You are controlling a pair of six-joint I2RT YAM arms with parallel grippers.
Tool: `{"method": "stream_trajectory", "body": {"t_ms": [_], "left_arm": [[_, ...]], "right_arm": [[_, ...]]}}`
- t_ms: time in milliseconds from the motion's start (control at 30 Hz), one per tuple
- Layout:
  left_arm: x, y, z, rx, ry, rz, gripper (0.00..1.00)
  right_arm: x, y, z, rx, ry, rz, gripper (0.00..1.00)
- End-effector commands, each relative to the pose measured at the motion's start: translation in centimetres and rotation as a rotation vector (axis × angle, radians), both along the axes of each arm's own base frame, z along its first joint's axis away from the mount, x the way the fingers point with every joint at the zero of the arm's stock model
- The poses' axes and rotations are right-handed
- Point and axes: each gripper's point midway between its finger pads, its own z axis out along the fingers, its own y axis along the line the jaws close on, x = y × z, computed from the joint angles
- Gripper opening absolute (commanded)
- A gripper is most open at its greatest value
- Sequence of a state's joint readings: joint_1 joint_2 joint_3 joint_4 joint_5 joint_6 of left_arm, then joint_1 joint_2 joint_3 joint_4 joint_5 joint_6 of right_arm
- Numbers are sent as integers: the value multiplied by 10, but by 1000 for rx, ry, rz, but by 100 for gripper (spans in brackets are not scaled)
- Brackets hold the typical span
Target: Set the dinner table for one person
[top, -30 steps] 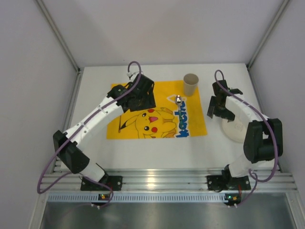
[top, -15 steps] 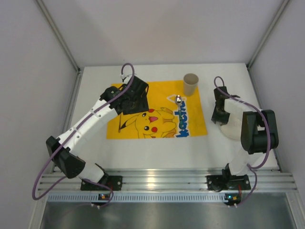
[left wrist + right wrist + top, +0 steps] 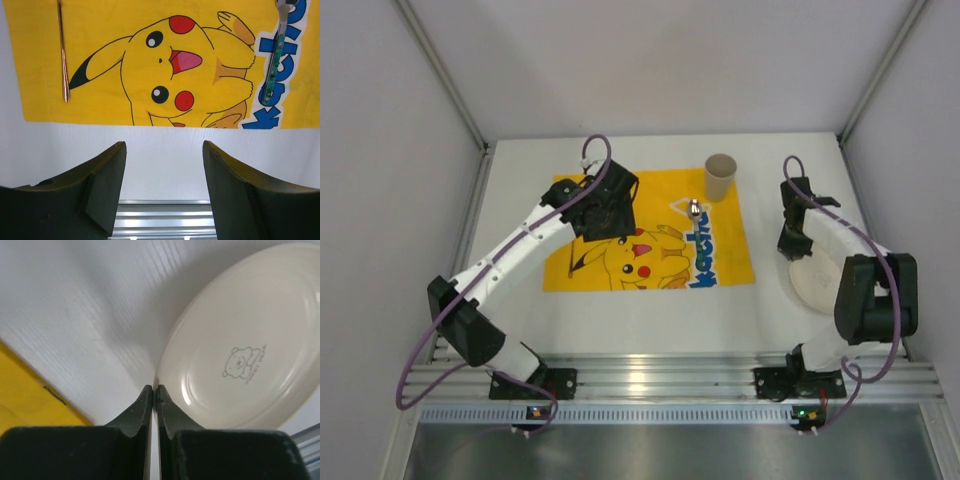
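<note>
The white dinner table [image 3: 650,320] carries a yellow Pikachu mat [image 3: 620,270]. To the mat's right lies a cream plate [image 3: 825,285] with a small bear print [image 3: 243,362]. My right gripper [image 3: 792,248] [image 3: 154,388] is shut on the plate's left rim, which shows as a thin white strip between the fingers. A spoon with a green handle [image 3: 274,65] [image 3: 694,210] lies on the mat's right side. A thin copper-coloured utensil [image 3: 62,50] lies on its left side. My left gripper [image 3: 610,205] [image 3: 164,146] hangs open and empty above the mat's upper left.
A beige paper cup [image 3: 720,176] stands upright at the mat's far right corner. Grey walls close in the table on three sides. An aluminium rail [image 3: 660,380] with both arm bases runs along the near edge.
My right gripper has gone from open to shut at the plate's left rim. The left arm drew back a little to the left, then returned over the mat, still open.
</note>
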State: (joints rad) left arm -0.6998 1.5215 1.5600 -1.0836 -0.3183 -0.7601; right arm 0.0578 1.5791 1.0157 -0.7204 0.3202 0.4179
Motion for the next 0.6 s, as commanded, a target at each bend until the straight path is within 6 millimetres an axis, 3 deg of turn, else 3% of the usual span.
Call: {"method": "stream_trajectory", "body": {"t_ms": [0,33,67,167,200,233,267,300,333,367,400,433,467,500,533,567], "left_arm": [[5,3,15,-22,-50,15,68],[4,6,21,-30,-65,19,68],[5,10,23,-31,-70,31,68],[3,25,28,-38,-85,69,68],[2,29,25,-34,-82,77,68],[0,36,30,-40,-97,91,68],[-1,41,32,-44,-102,105,68],[-4,47,34,-48,-110,116,68],[-5,52,35,-49,-117,132,68],[-6,59,35,-46,-116,149,68],[-10,65,39,-50,-127,161,68],[-11,73,42,-47,-137,185,68],[-16,81,46,-47,-146,198,69],[-19,86,48,-43,-154,214,69],[-20,93,50,-36,-163,236,70],[-23,99,52,-31,-169,249,70]], "right_arm": [[17,-3,84,-14,-169,-47,0],[20,4,98,-13,-191,-27,0],[29,5,126,-25,-259,-29,0],[27,30,161,-33,-287,40,0],[29,38,186,-51,-330,59,0],[28,63,197,-50,-346,133,0],[37,76,222,-65,-406,146,0],[27,105,229,-70,-395,237,0],[30,123,228,-86,-374,275,0],[33,141,253,-65,-434,294,0],[22,169,257,-77,-432,379,0],[26,192,251,-87,-412,425,0],[19,226,265,-50,-454,511,0],[17,246,264,-44,-454,565,0],[19,269,249,-67,-420,631,0],[18,291,258,-36,-447,680,0]]}}
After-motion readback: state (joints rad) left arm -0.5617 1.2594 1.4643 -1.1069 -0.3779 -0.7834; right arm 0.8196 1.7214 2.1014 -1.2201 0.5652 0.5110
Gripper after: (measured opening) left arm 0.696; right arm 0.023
